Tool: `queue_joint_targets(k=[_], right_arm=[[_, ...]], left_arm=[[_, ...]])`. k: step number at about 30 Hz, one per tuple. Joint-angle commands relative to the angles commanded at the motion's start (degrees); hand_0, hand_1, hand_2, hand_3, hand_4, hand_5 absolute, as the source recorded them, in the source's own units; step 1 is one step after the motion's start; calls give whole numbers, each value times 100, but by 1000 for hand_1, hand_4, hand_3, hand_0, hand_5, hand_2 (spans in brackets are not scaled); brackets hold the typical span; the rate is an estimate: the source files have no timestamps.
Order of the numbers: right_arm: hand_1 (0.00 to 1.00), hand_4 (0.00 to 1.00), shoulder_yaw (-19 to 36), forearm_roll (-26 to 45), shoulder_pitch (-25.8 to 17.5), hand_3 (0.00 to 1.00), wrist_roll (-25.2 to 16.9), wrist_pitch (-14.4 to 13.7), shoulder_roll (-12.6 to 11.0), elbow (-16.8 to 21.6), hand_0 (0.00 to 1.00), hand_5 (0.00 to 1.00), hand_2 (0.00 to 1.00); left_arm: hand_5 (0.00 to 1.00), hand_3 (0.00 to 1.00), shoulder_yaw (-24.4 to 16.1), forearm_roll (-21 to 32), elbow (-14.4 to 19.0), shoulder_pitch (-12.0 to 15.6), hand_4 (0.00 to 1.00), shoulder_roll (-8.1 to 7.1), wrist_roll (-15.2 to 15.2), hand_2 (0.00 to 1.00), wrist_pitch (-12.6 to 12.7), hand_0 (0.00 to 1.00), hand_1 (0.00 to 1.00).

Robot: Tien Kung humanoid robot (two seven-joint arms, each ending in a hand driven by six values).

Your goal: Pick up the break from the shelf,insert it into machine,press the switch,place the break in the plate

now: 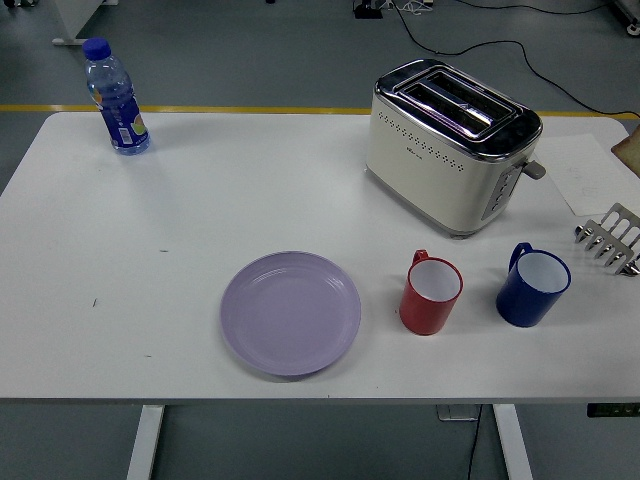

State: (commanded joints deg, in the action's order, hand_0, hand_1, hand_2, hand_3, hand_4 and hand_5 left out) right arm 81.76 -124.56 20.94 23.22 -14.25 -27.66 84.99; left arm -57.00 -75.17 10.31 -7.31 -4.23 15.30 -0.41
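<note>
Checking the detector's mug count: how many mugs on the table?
2. The red mug stands in front of the toaster, right of the purple plate. The blue mug stands to its right, near the metal rack. Nothing appears hidden.

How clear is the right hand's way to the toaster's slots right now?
Probably clear. The toaster has both top slots open, and nothing stands between it and the right edge of the table except the low rack. The hand itself is out of view, so its reach is unconfirmed.

Cream toaster upright, slots empty; lilac plate empty, near front edge; metal rack at right edge.
</note>
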Motion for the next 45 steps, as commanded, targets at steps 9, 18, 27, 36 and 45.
queue_joint_targets(k=[9, 18, 27, 36, 45], right_arm=[[256, 393, 85, 1213, 279, 456, -186, -708, 68, 580, 185, 2, 374], [238, 367, -153, 2426, 956, 447, -609, -1447, 454, 377, 164, 2, 364], [230, 348, -428, 3174, 1719, 446, -713, -1489, 678, -84, 161, 2, 364], [232, 333, -1409, 3198, 2615, 446, -776, -1501, 830, -979, 162, 2, 364], [230, 322, -2087, 2859, 3258, 443, -829, -1410, 1211, -1957, 157, 2, 360]], left_arm=[[879, 553, 21, 22, 0, -21, 285, -13, -2, 677, -9, 673, 689], [879, 553, 63, 94, 0, -56, 287, -15, -5, 677, -13, 673, 689], [878, 553, 81, 143, 0, -88, 288, -18, -9, 677, -14, 673, 688], [878, 553, 138, 247, 0, -102, 288, -22, -7, 676, -11, 673, 689], [876, 553, 164, 269, 0, -122, 287, -27, 1, 676, -18, 673, 689]])
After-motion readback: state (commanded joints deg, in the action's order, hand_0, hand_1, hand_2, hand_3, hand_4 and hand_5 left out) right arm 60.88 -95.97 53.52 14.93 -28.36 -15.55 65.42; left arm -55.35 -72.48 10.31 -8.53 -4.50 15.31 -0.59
